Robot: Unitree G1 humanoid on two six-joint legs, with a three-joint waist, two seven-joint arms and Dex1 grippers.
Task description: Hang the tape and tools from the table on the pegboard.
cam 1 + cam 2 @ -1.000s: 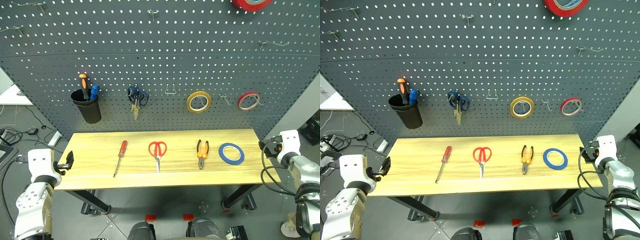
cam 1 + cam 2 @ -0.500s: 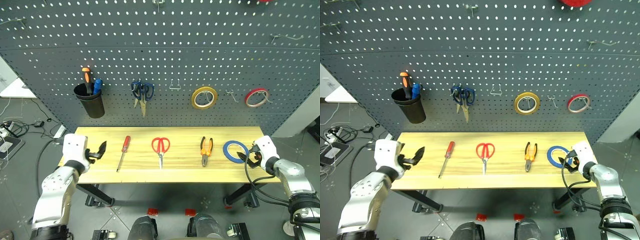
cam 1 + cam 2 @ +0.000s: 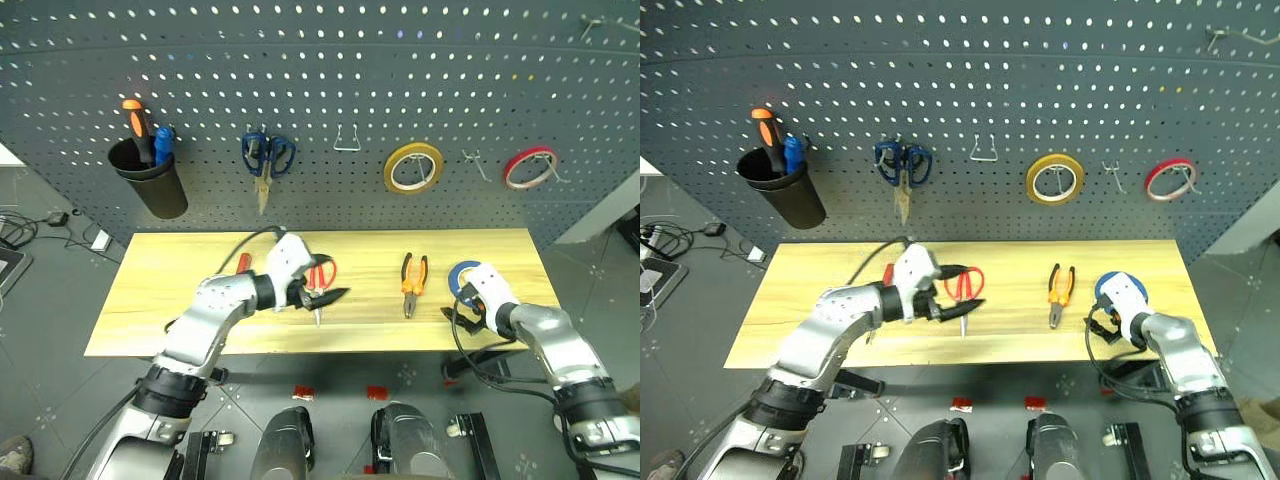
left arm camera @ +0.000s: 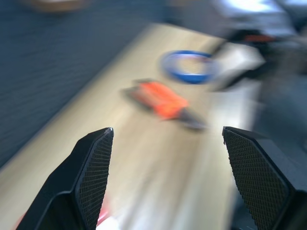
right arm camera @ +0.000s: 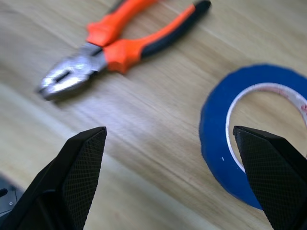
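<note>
Both my claws stand open and hold nothing; my left claw (image 3: 335, 296) hangs over the red-handled scissors (image 3: 319, 279) in the middle of the tabletop (image 3: 160, 290), and my right claw (image 3: 455, 308) sits low by the blue tape (image 5: 254, 139), with the pliers (image 3: 412, 280) just beside it. I judge the risks thus: the tape lies thin and flat, so a finger could skate over it or push it toward the tabletop's near edge; my left wrist could nudge the scissors askew. My left arm hides most of the red-handled screwdriver (image 3: 243, 262); my right wrist covers part of the tape; the left wrist view is blurred; whether the bare hook (image 3: 347, 140) on the pegboard (image 3: 400, 70) suits the scissors, I cannot tell.
</note>
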